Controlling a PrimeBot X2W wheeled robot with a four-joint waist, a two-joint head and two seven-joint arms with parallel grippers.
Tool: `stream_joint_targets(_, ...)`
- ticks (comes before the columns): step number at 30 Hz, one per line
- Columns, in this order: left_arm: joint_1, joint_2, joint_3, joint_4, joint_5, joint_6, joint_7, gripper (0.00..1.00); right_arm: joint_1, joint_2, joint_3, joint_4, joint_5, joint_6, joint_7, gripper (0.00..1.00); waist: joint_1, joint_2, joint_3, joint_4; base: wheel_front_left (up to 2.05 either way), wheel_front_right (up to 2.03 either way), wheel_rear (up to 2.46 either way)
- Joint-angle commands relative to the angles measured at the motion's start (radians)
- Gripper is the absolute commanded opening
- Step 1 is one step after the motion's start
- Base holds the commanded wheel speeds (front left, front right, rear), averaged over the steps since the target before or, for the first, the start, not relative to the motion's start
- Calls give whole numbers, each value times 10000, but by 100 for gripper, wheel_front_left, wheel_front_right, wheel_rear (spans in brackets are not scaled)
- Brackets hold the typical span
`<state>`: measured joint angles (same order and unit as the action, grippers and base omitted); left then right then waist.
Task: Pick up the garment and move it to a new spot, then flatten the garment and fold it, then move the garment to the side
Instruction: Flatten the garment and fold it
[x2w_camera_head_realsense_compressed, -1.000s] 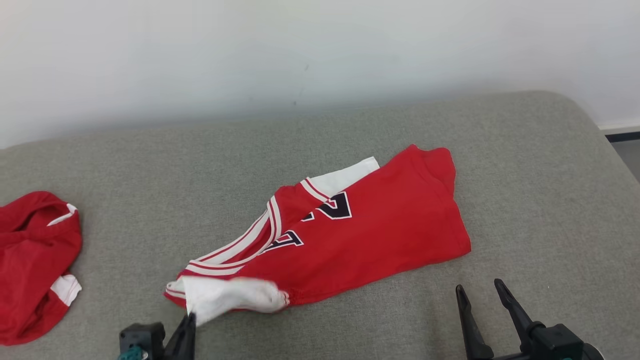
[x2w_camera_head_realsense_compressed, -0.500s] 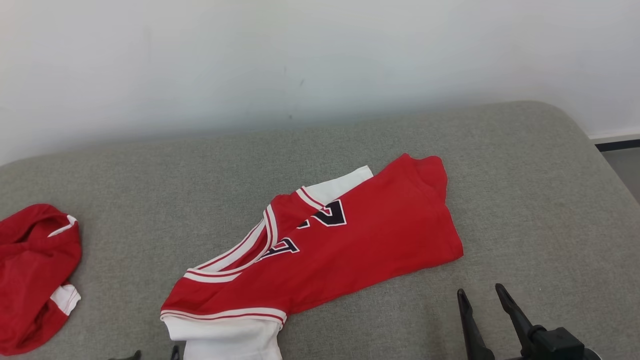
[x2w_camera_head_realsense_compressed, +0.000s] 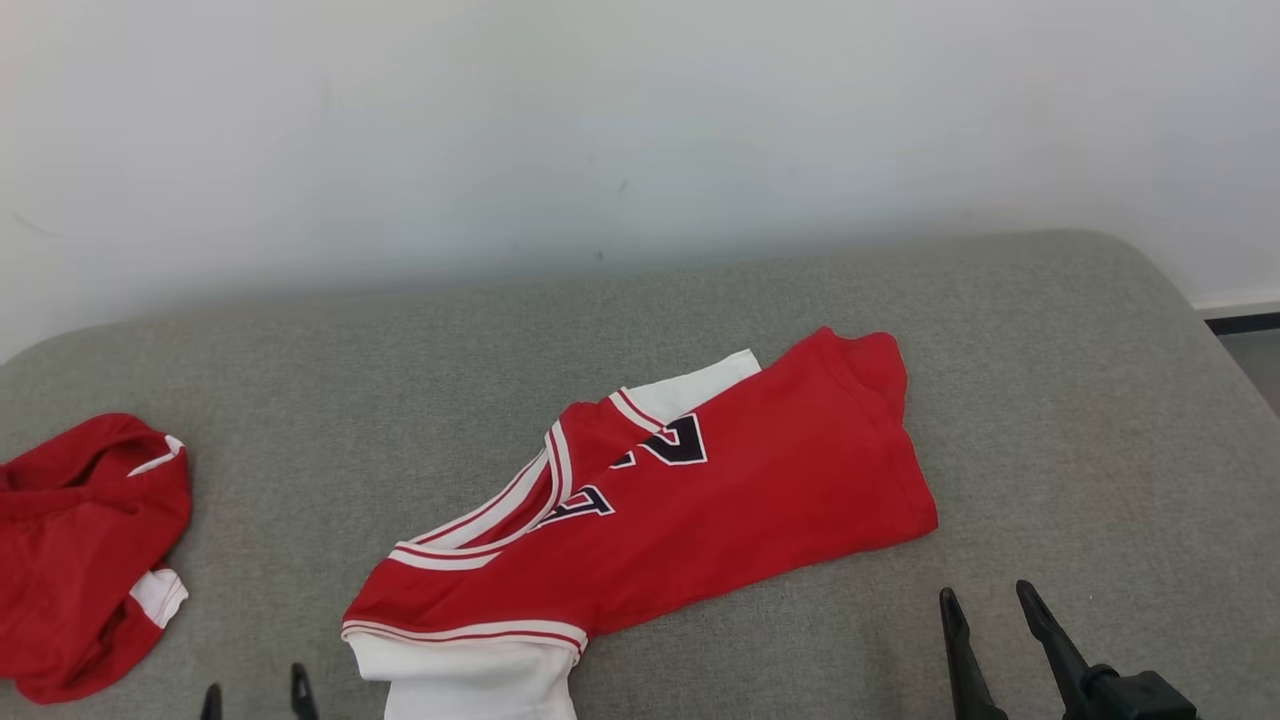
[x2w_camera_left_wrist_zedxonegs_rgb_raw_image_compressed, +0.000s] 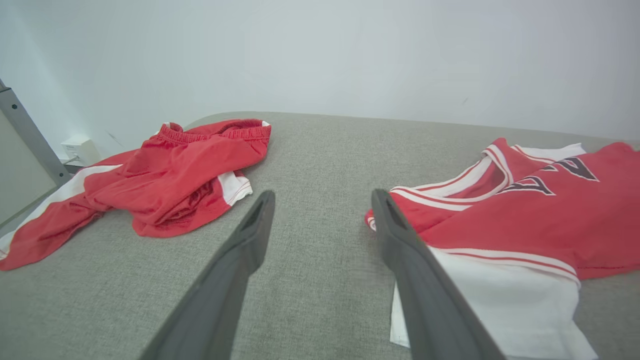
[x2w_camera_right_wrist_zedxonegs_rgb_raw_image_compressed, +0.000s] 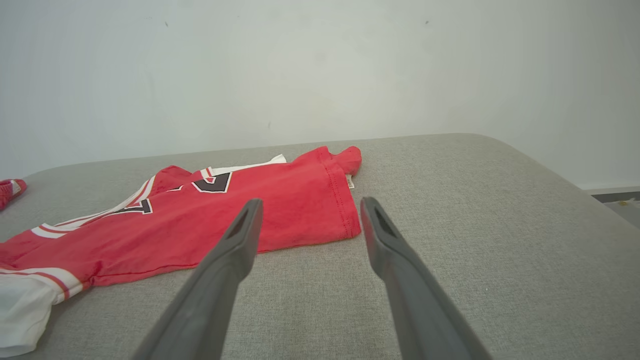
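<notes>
A plain white wall (x2w_camera_head_realsense_compressed: 640, 120) stands behind a grey, fabric-covered padded bed (x2w_camera_head_realsense_compressed: 1050, 400) with rounded corners. On the bed's middle lies the garment, a red short-sleeved sports jersey (x2w_camera_head_realsense_compressed: 740, 510) with white-and-red striped trim and dark numerals. It runs slantwise and is partly doubled over. Its hem end points to the far right and its collar end to the near left. One white sleeve (x2w_camera_head_realsense_compressed: 480, 680) spreads flat at the near edge of the head view, and a corner of the other white sleeve (x2w_camera_head_realsense_compressed: 700, 375) peeks out on the far side. Well apart from it, at the bed's left edge, sits a crumpled pair of red shorts with white side panels (x2w_camera_head_realsense_compressed: 80, 550). The right claw (x2w_camera_head_realsense_compressed: 984, 590) hangs over bare fabric near the jersey's hem, its two long dark fingers spread wide with nothing between them. The left claw (x2w_camera_head_realsense_compressed: 255, 680) sits low at the near edge, just left of the near white sleeve. Its fingers are likewise spread apart and hold nothing. In the left wrist view one finger (x2w_camera_left_wrist_zedxonegs_rgb_raw_image_compressed: 425, 280) crosses in front of that sleeve; whether they touch cannot be told.
</notes>
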<state>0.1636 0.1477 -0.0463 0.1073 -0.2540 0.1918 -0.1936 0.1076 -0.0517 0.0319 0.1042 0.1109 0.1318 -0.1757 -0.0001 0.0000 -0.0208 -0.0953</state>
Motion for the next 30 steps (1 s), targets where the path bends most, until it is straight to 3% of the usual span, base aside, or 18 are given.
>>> stream_joint_targets(1,156,-120,-67,-111,0,-169,-361,100,143,18,-59,51,47,-23,-89,100,1,0,-102,97,0,0,0)
stream_joint_targets(6,295,-447,-189,-446,-204,-951,-720,100,255,16,-227,203,119,-23,-243,100,1,0,-307,247,0,0,0)
stream_joint_targets(10,547,-689,41,-1084,35,-1758,-714,100,389,17,-430,381,113,-23,-399,100,1,0,-473,350,0,0,0)
stream_joint_targets(12,710,-778,172,-1166,282,-1956,-717,100,421,17,-502,485,110,-23,-457,100,1,0,-559,376,0,0,0)
stream_joint_targets(22,1102,-959,338,-1020,922,-2514,-720,100,539,18,-733,1005,36,-23,-534,100,1,0,-854,339,0,0,0)
stream_joint_targets(30,1093,-978,754,-871,825,-2599,-721,100,633,16,-460,1076,-162,-23,-587,100,1,0,-921,277,0,0,0)
